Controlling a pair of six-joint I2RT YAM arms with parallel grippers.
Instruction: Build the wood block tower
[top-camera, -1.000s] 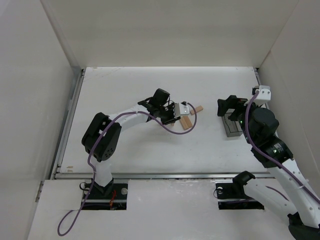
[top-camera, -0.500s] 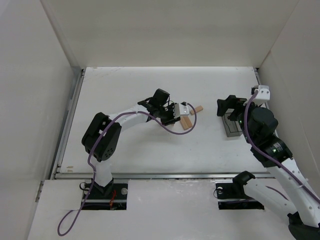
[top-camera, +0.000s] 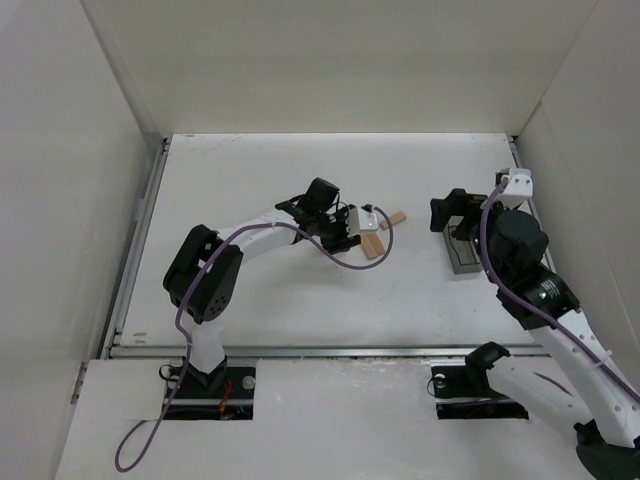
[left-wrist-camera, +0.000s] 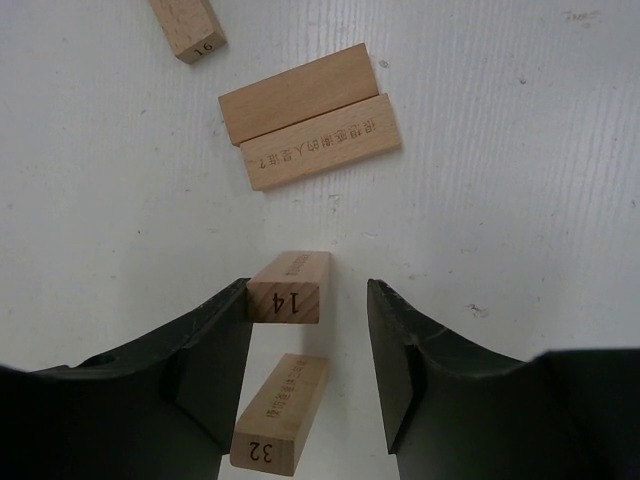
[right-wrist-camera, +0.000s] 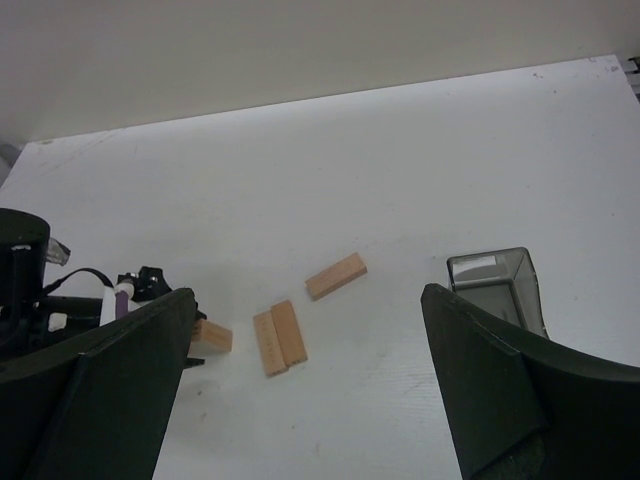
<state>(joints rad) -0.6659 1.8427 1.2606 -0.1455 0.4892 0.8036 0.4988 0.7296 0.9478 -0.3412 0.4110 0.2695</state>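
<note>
Several tan wooden planks lie near the table's middle. Two lie flat side by side (left-wrist-camera: 310, 115), also in the top view (top-camera: 373, 246) and right wrist view (right-wrist-camera: 279, 338). A single plank (top-camera: 397, 217) lies beyond them, marked 16 in the left wrist view (left-wrist-camera: 187, 27). My left gripper (left-wrist-camera: 308, 290) is open around a plank marked 14 (left-wrist-camera: 290, 300), which touches the left finger with a gap to the right finger. A plank marked 32 (left-wrist-camera: 280, 415) lies nearer the wrist. My right gripper (right-wrist-camera: 308, 295) is open and empty, above the table near the bin.
A small grey translucent bin (top-camera: 463, 250) stands at the right, under my right gripper (top-camera: 455, 212); it shows in the right wrist view (right-wrist-camera: 497, 283). White walls enclose the table on the left, back and right. A purple cable loops beside the left gripper (top-camera: 350, 228).
The right arm has shifted slightly left and away from the base. The left gripper and the planks have hardly moved.
</note>
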